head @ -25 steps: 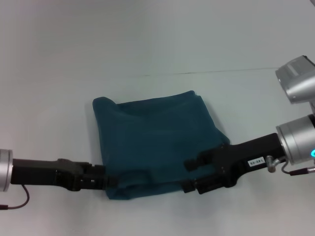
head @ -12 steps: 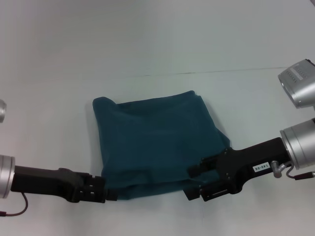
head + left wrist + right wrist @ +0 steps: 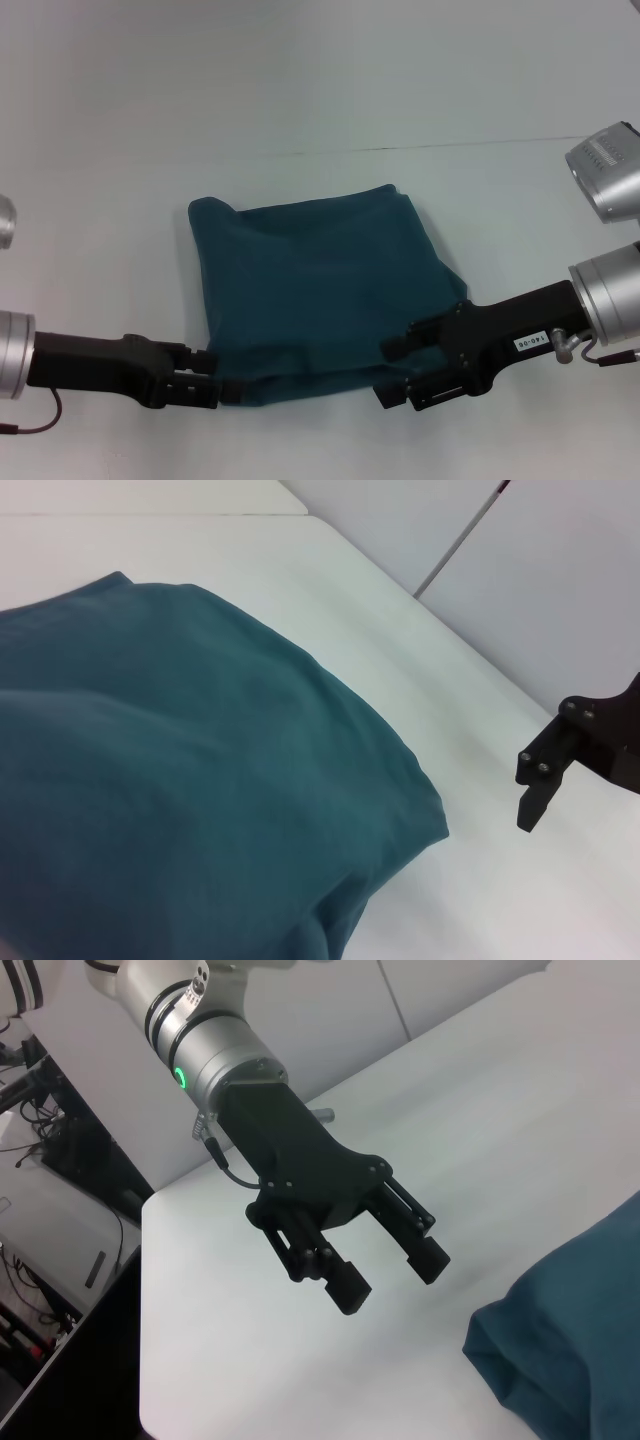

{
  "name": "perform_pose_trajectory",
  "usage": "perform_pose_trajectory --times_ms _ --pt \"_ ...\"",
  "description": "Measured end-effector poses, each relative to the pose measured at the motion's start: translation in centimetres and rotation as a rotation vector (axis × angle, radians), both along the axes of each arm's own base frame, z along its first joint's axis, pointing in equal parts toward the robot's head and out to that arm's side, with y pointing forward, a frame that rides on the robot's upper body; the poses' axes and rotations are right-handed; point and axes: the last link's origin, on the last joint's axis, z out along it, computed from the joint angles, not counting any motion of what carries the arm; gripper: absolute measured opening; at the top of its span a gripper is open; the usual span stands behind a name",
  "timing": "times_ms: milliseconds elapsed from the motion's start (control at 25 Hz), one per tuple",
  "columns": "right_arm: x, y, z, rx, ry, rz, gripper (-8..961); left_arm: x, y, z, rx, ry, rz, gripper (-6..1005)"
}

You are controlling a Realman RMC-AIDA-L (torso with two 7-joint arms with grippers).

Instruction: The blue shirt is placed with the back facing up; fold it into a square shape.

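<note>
head view: the dark teal-blue soft-fabric shirt [image 3: 320, 290] lies folded into a rough square in the middle of the white desk [image 3: 300, 80], a little toward its near edge. the left gripper [image 3: 215, 375] is holding still at the shirt's near-left corner, fingers spread and empty. the right gripper [image 3: 392, 372] has slid toward the near edge, parked at the near-right corner, jaws apart with nothing between them. the near hem has settled flat since.

left wrist view: smooth folded cloth fills the frame, one rounded corner resting on the desk, and the right gripper's black fingers [image 3: 545, 775] hang clear of it.

right wrist view: the left gripper sits wide open above bare desk, apart from the shirt's corner.

both letting go reads to me like the fold is done.
</note>
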Motion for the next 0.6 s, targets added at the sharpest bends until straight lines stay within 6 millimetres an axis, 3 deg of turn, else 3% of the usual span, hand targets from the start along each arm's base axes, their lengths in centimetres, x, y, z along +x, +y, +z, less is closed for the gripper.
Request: perform_pose_trajectory --times_ms 600 --pt "0.02 0.04 0.00 0.003 -0.001 0.001 747 0.08 -0.06 0.03 0.001 0.000 -0.025 736"
